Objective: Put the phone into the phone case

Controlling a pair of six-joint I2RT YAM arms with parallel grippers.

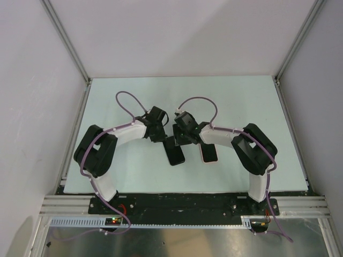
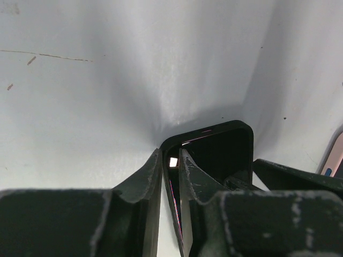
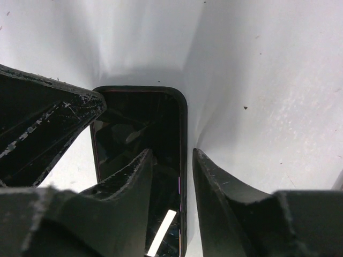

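The black phone case [image 1: 175,155] lies flat mid-table, the dark, glossy phone inside it. My left gripper [image 1: 163,134] straddles the case's left rim near a corner [image 2: 225,144]. One finger is inside and one outside, with a narrow gap [image 2: 171,152]; it is open and not clamped. My right gripper [image 1: 179,136] straddles the opposite rim [image 3: 171,152]. It is open, and white table shows between the rim and its outer finger. Another item [image 1: 208,153], a dark slab with a pale pink edge, lies just right of the case, partly under the right arm [image 2: 335,158].
The pale table mat [image 1: 241,101] is walled by white panels on three sides. The arm bases stand on the black rail [image 1: 182,203] at the near edge. Purple cables [image 1: 126,99] loop above both wrists. The left gripper's finger [image 3: 48,123] crowds the case in the right wrist view.
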